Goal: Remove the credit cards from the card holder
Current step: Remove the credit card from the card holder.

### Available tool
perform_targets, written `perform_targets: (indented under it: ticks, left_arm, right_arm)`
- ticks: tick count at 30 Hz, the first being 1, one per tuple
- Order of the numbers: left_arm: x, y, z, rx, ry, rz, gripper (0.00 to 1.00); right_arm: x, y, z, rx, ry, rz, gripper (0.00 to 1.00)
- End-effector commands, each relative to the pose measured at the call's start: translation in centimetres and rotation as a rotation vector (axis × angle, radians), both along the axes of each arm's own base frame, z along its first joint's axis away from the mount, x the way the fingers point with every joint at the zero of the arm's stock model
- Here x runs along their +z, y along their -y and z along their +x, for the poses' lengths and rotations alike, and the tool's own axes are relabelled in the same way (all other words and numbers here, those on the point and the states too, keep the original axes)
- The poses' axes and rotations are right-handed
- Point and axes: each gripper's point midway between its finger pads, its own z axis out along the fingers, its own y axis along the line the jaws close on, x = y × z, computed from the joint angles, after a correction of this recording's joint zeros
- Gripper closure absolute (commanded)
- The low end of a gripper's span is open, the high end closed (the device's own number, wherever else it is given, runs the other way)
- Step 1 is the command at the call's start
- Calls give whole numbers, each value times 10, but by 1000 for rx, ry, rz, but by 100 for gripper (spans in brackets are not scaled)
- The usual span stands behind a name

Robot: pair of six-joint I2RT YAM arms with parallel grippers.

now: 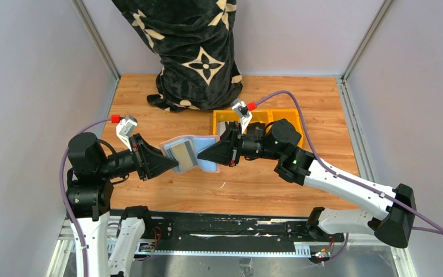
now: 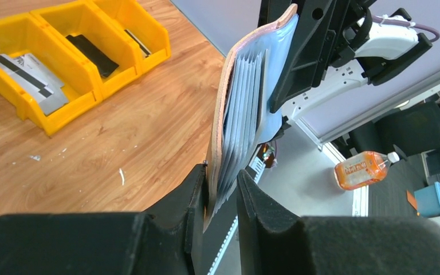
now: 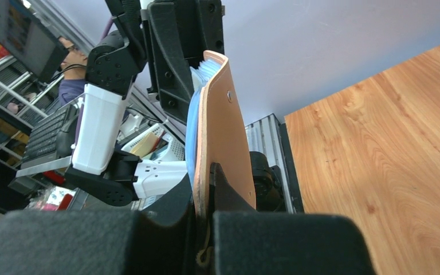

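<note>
Holder (image 3: 223, 132) was held over table (image 1: 265, 184) centre, right gripper (image 3: 204, 175) clamped tight on 1 flap, left gripper (image 2: 222, 177) nipped narrowly onto opposite edge and cards (image 2: 243, 109); cards apparently sat inside, removal unfinished.

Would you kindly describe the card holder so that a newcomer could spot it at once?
On the wooden table, look above the middle, where two black jaws meet. Between them hangs the card holder, a tan fold with pale blue pockets. Unlike the yellow bin behind, it is pinched in mid-air.
</note>
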Motion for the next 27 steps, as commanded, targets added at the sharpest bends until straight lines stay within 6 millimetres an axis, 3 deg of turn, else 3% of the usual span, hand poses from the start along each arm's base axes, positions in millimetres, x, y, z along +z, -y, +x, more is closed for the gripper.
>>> perform_targets:
  ticks: [1,10,22,27]
  left_arm:
    - [8,0,0,11,22,2,76]
    - [23,9,-33,-147,67,-34,76]
    - [26,11,-46,-212,81,-46,68]
    - [24,12,-51,-225,97,-44,59]
  right_arm:
    - [36,10,-31,145,75,134,100]
    - [25,10,-14,74,41,91,100]
    - [28,11,-16,102,35,103,100]
    - [25,11,-15,110,25,103,100]
